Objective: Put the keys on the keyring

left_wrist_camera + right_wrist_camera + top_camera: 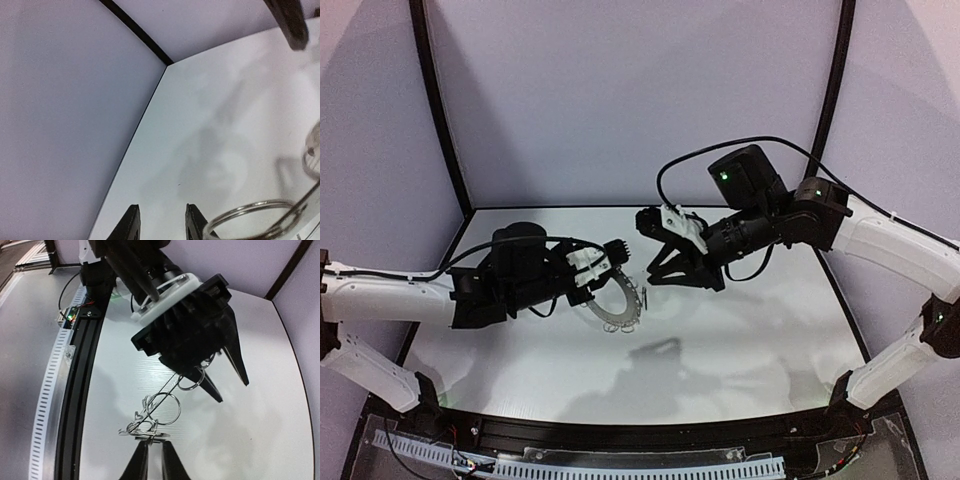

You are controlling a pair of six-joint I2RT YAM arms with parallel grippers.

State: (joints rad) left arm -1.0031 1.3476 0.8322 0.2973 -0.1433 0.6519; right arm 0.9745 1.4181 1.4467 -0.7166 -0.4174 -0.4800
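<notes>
The keyring [612,316], a flat grey ring fringed with wire loops, hangs tilted under my left gripper [620,252]. In the right wrist view the keyring [160,392] shows nearly edge-on as a thin dark line running up to the left gripper [232,391], whose fingers stand apart. A wire loop [250,214] rests against the left gripper's right finger [195,222]. My right gripper [152,450] is open at the ring's low rim. In the top view the right gripper [648,283] meets the ring's right edge.
Silver split rings [165,405] and heart-shaped loops [137,416] dangle from the rim. The white table [740,340] is bounded by pale walls with a black corner seam [135,30]. A black rail [85,370] with cables runs along the near edge.
</notes>
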